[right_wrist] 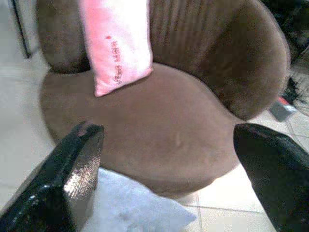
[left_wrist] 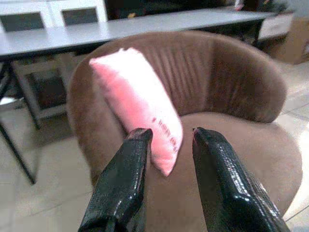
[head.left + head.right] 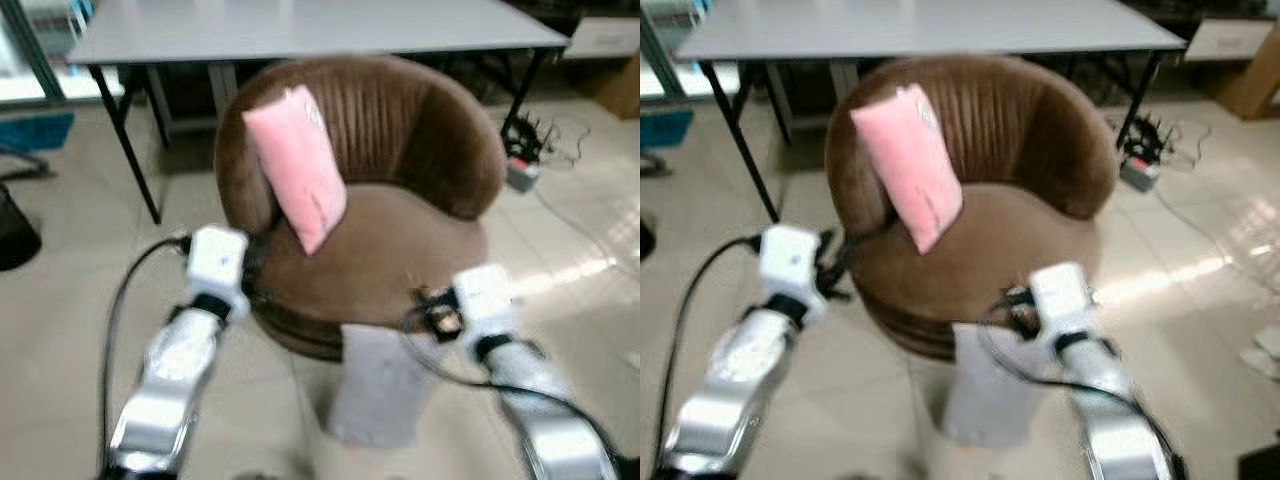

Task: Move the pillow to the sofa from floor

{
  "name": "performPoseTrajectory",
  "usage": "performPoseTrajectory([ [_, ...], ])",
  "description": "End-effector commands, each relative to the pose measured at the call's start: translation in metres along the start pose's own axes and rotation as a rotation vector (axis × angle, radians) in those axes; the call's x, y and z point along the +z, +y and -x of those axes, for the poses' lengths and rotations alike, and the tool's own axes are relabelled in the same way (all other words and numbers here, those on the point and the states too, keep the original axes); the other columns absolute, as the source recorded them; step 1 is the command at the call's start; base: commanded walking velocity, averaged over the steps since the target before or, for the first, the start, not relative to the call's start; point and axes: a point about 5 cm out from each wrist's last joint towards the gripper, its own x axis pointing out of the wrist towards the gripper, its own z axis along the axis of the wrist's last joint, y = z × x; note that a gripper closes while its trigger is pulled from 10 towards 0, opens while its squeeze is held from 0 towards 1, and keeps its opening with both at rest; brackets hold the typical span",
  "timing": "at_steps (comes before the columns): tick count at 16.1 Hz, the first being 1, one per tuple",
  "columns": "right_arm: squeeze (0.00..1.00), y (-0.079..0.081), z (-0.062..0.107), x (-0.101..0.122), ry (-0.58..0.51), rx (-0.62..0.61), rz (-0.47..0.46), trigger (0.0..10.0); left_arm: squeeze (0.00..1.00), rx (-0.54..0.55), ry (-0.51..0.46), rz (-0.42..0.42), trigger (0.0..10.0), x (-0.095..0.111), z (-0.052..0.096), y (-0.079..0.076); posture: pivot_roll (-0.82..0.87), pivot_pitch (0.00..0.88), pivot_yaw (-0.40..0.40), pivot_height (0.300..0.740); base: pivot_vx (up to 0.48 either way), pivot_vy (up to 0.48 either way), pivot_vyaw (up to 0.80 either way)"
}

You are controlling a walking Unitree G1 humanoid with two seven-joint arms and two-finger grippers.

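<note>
Resting on sofa [image 3: 400,240]: 1 pink pillow [image 3: 297,165], leaning on backrest. Floor: 1 grey pillow [image 3: 378,385], unmoved, against sofa front. Right tool [image 1: 166,159] wide open above it, empty; left tool [image 2: 166,145] slightly open, empty. Pickup, transfer remain.

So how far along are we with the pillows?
One pink pillow already leans against the back of the brown sofa chair. Nothing is held: left gripper and right gripper are both open near the seat's front edge. A pale grey pillow stands on the floor against the chair's front, so it is left to lift.
</note>
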Motion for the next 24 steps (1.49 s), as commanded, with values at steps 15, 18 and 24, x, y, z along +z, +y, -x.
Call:
performPoseTrajectory([
  [15,0.0,0.01,0.001,0.008,-0.1,0.153,0.029,10.0,0.0,0.004,-0.038,-0.017,10.0,0.004,0.002,0.001,-0.03,0.014,-0.001,0.74,0.0,-0.48,0.59],
  [18,0.0,0.011,0.0,0.008,-0.115,0.179,0.035,10.0,0.0,0.033,-0.086,-0.005,10.0,0.009,0.006,0.006,-0.03,0.016,-0.002,0.74,0.0,-0.48,0.8],
  [24,0.0,0.003,-0.002,0.007,-0.127,0.097,0.014,10.0,0.0,0.066,-0.164,0.03,10.0,0.019,0.008,0.007,-0.03,0.021,-0.009,0.74,0.0,-0.314,0.65],
])
